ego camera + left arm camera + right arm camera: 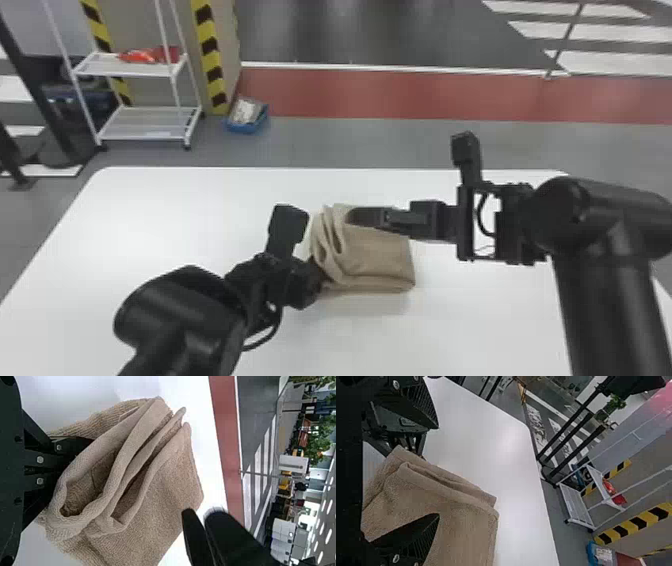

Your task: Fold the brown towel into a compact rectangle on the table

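The towel is lying on the white surface, already layered into a roughly rectangular block, but its left end is standing up in loose, uneven folds. The left claw is reaching into that end; cloth is covering its tip, so whether it is pinching anything cannot be told. The right claw is sitting spread over the towel's far part, with nothing clamped.

Likely faults:

1. Slipping layers. If the left claw is gripping only the outer ply, the inner plies are probably going to lag during a fold, leaving a ridge (terry cloth is soft and tends to bunch).

2. Dragging. With the right claw spread and not clamping, little is anchoring the block; a sideways pull is risking skewing the whole stack.

3. Snagging. Withdrawing the left claw at an angle is risking hooking a loop and reopening the folds.

4. Collision. Both claws are working near one short block, so an inward move by either is risking contact.
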